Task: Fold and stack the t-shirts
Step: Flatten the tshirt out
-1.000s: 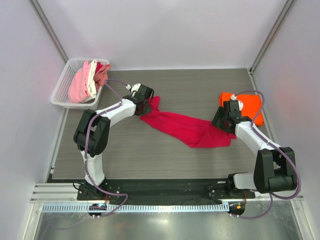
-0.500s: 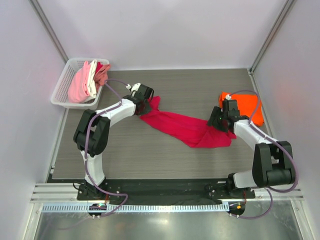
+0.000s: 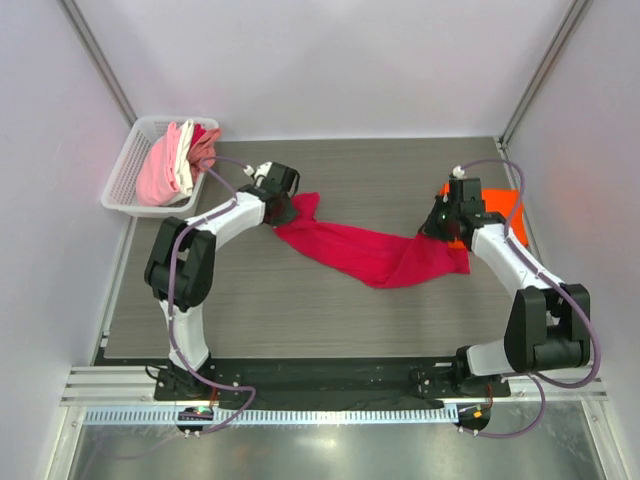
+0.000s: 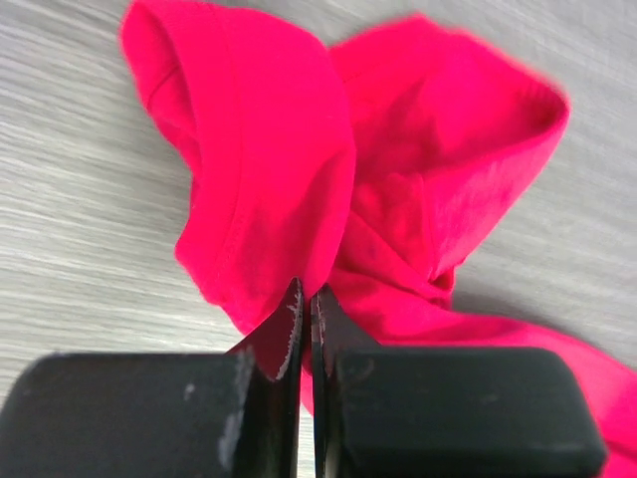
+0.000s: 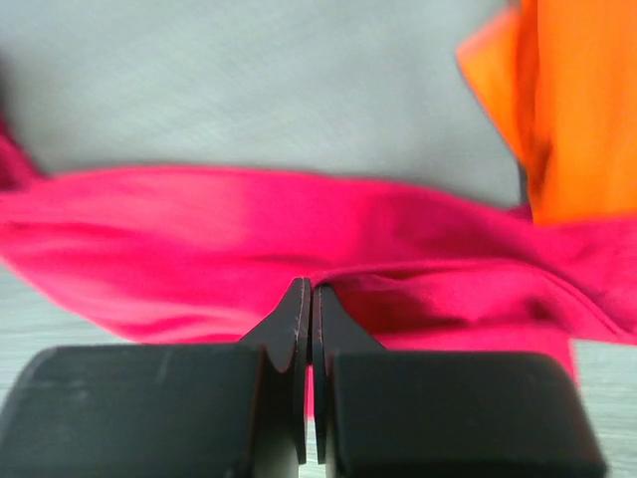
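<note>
Grey wood-grain worktop (image 3: 350, 330) is sitting between pale enclosure walls. Both arms are reaching out over it from the near edge.

Item 1: crimson t-shirt (image 3: 370, 255) is lying unfolded as a crumpled band across the centre, running left-centre to right-centre and sagging toward the near edge at mid-span.

L side: left gripper (image 3: 283, 210) is clenching the shirt's left end. Wrist view is showing the fingertips pressed together w/ a hemmed fold of red cloth pinched between them. A loose loop of fabric (sleeve or hem, cannot tell which) is bunching beyond the tips.

R side: right gripper (image 3: 441, 232) is pinching the shirt's right end, tips closed tight on a ridge of red cloth.

Item 2: orange t-shirt (image 3: 503, 205) is lying by the right edge toward the far side, partly hidden under the right arm. Its near-left corner appears to be touching the crimson cloth.

Item 3: white mesh basket (image 3: 120, 180) is standing just off the far-left corner, holding a bundled pink t-shirt (image 3: 155, 178) and white t-shirt (image 3: 184, 160).
</note>
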